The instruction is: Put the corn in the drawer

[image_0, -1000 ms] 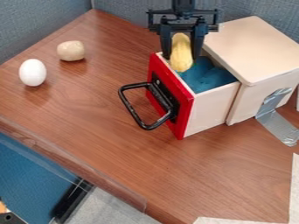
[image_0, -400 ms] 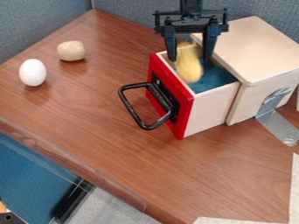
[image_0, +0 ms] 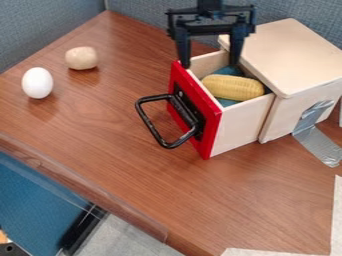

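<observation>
Blue material (image_0: pixel 229 72) partly hidden by the corn (image_0: pixel 232 87) in the drawer (image_0: pixel 238 125)

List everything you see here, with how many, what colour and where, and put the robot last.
corn: one, yellow, lying in the open drawer
drawer: one, pale wood with red front and blue inside, pulled out of the box
handle: one, black, on the drawer's front
box: one, pale wood, right side
tape: silver, from box to table
egg: one, white, far left
roundish object: one, beige, beyond the egg
table: one, brown wood
gripper: one, black, open above the drawer
</observation>
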Robot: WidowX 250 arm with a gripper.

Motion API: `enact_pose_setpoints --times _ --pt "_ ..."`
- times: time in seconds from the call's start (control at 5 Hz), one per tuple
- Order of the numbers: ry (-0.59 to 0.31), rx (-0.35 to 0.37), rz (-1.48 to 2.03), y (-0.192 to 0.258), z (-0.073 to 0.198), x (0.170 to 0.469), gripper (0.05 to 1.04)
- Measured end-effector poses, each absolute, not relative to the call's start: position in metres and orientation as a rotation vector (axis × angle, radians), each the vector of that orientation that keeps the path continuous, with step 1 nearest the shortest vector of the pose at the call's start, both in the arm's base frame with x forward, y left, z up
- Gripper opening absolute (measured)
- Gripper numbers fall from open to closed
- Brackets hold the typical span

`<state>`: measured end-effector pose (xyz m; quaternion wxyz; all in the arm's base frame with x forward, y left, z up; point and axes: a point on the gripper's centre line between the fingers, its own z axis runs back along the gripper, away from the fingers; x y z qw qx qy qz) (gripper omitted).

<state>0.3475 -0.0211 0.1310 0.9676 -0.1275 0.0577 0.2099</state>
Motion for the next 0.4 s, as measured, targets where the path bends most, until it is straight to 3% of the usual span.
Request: enact_pose_setpoints --times 0.2,0.4 --pt "0.004 -0.213 0.353 -0.001 0.155 0.329 0.999" --pt "-0.099 -0.077 0.282 0.038 0.163 0.314 0.999"
